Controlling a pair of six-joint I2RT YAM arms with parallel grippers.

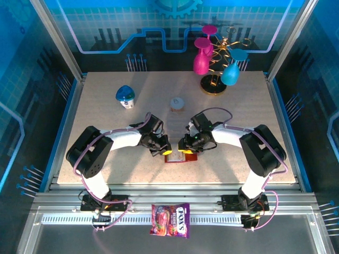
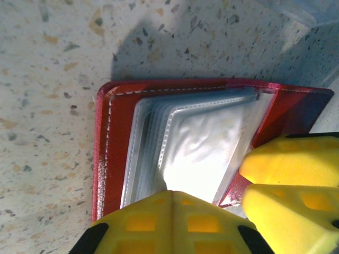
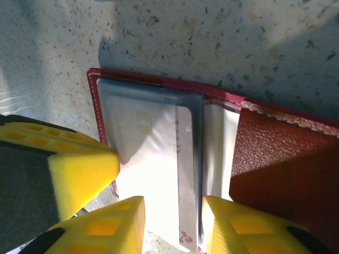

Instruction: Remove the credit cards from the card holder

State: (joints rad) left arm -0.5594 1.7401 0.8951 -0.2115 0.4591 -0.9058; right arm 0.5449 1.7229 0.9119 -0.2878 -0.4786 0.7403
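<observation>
The red card holder (image 1: 178,157) lies open on the table between both grippers, its grey see-through pockets (image 2: 196,137) facing up. My left gripper (image 2: 172,197) is shut and its tips press down on the pockets' near edge. A white credit card (image 3: 153,174) with a chip sticks partly out of a pocket in the right wrist view. My right gripper (image 3: 173,225) stands open over that card's free end, one finger on each side. The holder's red flap (image 3: 280,164) is folded up to the right. In the top view the left gripper (image 1: 165,150) and right gripper (image 1: 185,150) meet above the holder.
At the back stand a white bottle with a blue cap (image 1: 125,97), a small round lid-like object (image 1: 177,103) and a gold stand with pink and teal glasses (image 1: 214,66). A colourful candy packet (image 1: 170,219) lies on the front rail.
</observation>
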